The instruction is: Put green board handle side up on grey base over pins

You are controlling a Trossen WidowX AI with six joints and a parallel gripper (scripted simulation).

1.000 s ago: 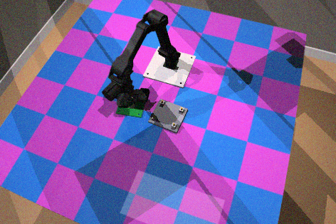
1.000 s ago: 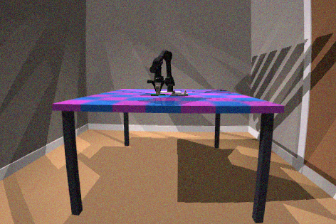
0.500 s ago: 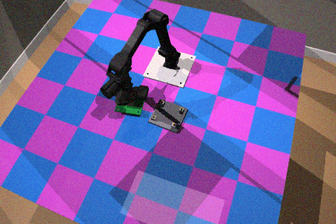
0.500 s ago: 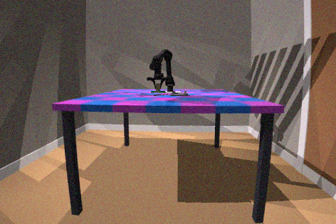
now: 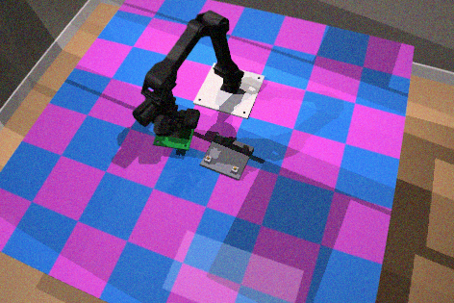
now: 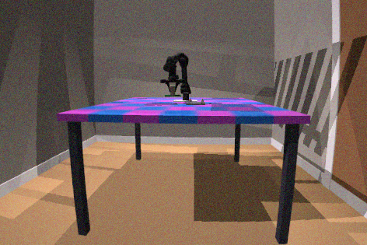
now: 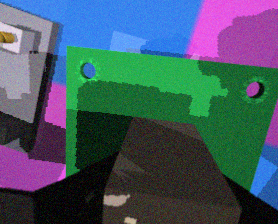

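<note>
Toward the left of centre in the top view, you have the gripper (image 5: 176,124) (image 6: 173,88) closed on the square handle (image 6: 173,89) (image 7: 167,160) of the green board (image 5: 174,142) (image 6: 173,96) (image 7: 150,70). In the exterior view the board hangs above the table (image 6: 179,118), so your grasp and lift look done. The wrist view shows two corner holes along the board's upper edge; the left one (image 7: 88,70) shows blue through it, the right one (image 7: 255,90) pink. The other two corners are hidden by the handle, the fingers and the bottom of the frame. The board looks close to level, handle side up.

Just right of it, near the middle of the top view, sits the grey base (image 5: 222,165) (image 6: 195,103) (image 7: 37,82). You can make out two posts on its near side; its far side lies in dark shadow. At the upper left of the wrist view, one gold pin (image 7: 7,37) shows on its post. No pin is in a hole.

What is left for you, as I judge it: carry the board rightward in the top view, turn it to match the base, line up all four holes, lower it until it lies flat on the posts, let go and back away.
</note>
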